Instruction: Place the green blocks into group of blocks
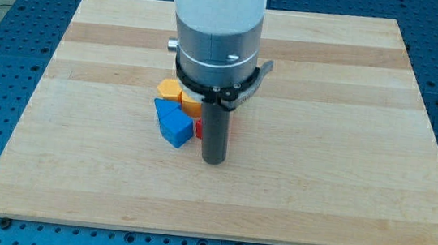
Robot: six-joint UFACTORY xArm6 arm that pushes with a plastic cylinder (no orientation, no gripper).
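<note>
A pale wooden board [322, 150] lay on a blue perforated bench, and we stood over its middle. Our tool was a bare dark rod with nothing to open or close and nothing in its hold; my tip [212, 161] rested on the wood just to the view's right of a small cluster of blocks.

Working outward from my tip, a red block [199, 128] showed as a thin sliver at about ten o'clock, touching or nearly touching the rod and mostly hidden behind it. At about ten o'clock sat two blue blocks [173, 123], a cube and a triangle. Farther off, at about eleven o'clock, were two orange-yellow blocks [170, 90], one partly under the arm's housing.

We could see no green blocks anywhere on the open board. They may have been hidden behind the arm's white body, perhaps already tucked into the cluster; we could not tell. We therefore judged the task either near its end or not assessable from this view.
</note>
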